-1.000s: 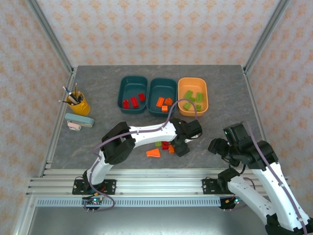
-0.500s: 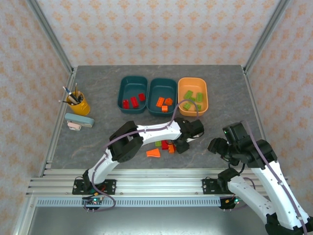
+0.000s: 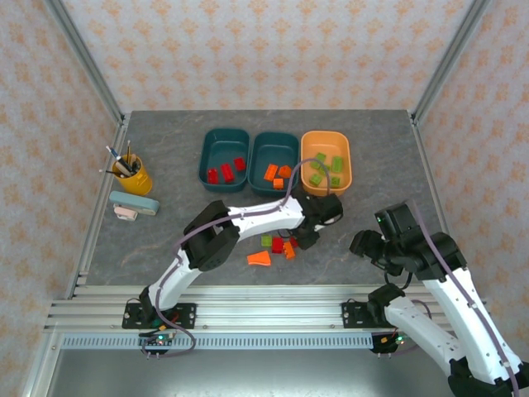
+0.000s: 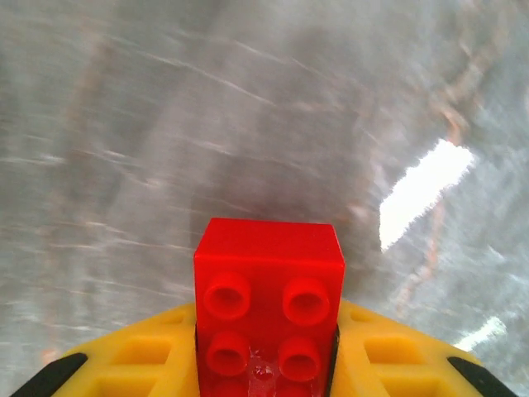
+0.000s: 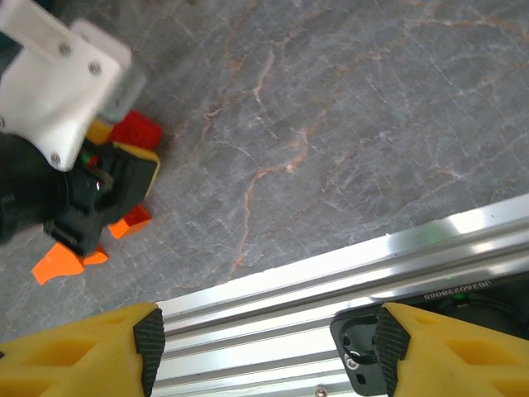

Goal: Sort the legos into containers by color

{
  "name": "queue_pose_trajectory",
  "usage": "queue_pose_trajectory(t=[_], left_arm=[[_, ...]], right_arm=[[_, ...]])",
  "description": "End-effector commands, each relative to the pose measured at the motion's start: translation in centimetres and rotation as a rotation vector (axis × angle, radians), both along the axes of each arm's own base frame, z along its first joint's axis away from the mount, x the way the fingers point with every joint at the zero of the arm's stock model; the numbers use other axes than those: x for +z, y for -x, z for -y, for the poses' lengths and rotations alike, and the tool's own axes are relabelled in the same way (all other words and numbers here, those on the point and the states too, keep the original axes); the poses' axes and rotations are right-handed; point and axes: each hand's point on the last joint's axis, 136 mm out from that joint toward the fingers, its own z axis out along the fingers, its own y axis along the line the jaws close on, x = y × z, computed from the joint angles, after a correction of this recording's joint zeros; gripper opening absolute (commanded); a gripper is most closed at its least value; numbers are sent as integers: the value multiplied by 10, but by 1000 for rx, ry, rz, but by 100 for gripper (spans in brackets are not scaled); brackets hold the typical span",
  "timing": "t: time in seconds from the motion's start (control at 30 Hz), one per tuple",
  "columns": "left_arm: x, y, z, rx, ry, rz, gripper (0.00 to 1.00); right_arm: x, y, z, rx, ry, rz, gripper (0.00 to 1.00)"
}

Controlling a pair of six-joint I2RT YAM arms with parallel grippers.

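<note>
The left pincer (image 3: 305, 240) is clamping a red brick (image 4: 269, 310) between its yellow fingers (image 4: 397, 364), with the studs facing the wrist camera and the brick protruding past the fingertips; the blurred counter (image 4: 248, 124) is lying beyond it. A loose green brick (image 3: 266, 241), an orange brick (image 3: 289, 249) and the orange wedge (image 3: 259, 259) are sitting just beside this pincer, on its near-left side. The red-stocked teal tray (image 3: 204, 161) is lying well beyond it, far-left. The right pincer (image 5: 269, 347) is hanging spread wide and holding nothing, well apart from the bricks.
</note>
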Motion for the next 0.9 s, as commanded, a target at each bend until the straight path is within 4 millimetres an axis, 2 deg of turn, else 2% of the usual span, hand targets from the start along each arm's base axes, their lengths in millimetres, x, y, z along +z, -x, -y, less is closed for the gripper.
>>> queue_pose_trajectory(t=[0.0, 0.17, 0.33, 0.43, 0.6, 0.73, 0.87], left_arm=[[65, -43, -16, 171, 93, 122, 26], [113, -87, -61, 389, 175, 183, 27], [139, -134, -134, 642, 228, 247, 28], [143, -159, -180, 799, 232, 275, 28], [138, -200, -240, 982, 217, 346, 28], [127, -232, -276, 1074, 169, 395, 29], [115, -260, -296, 1111, 117, 435, 31]], right_arm=[[29, -20, -16, 74, -66, 134, 69], [71, -53, -60, 207, -251, 341, 69], [88, -90, -92, 286, -303, 433, 68], [92, -112, -118, 353, -281, 458, 68], [91, -146, -167, 441, -258, 487, 68], [89, -175, -194, 415, -320, 514, 68], [84, -200, -210, 375, -350, 525, 69]])
